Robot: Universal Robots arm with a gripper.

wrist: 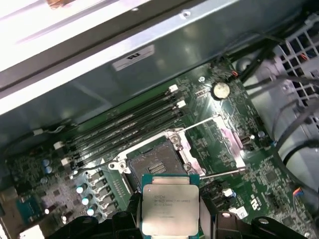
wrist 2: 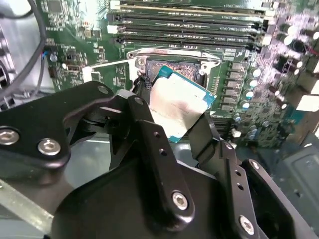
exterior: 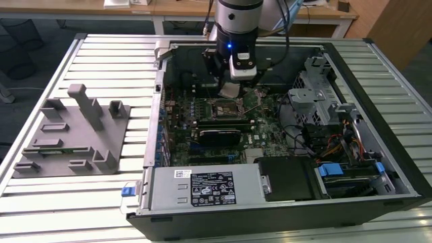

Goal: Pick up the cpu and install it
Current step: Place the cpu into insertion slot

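End effector (wrist 2: 175, 130) clenched on cpu (wrist 2: 180, 105), a finger on each of two opposite edges. Chip hangs above the motherboard (exterior: 264, 134), not touching it, and looks tilted in the second wrist view. Open socket (wrist: 153, 164) lies just past the chip's edge. Memory slots (wrist: 130, 124) border the socket's far side; approach looks unobstructed.

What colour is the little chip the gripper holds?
The cpu is pale silver with a thin teal-green rim, clearest in the second wrist view.
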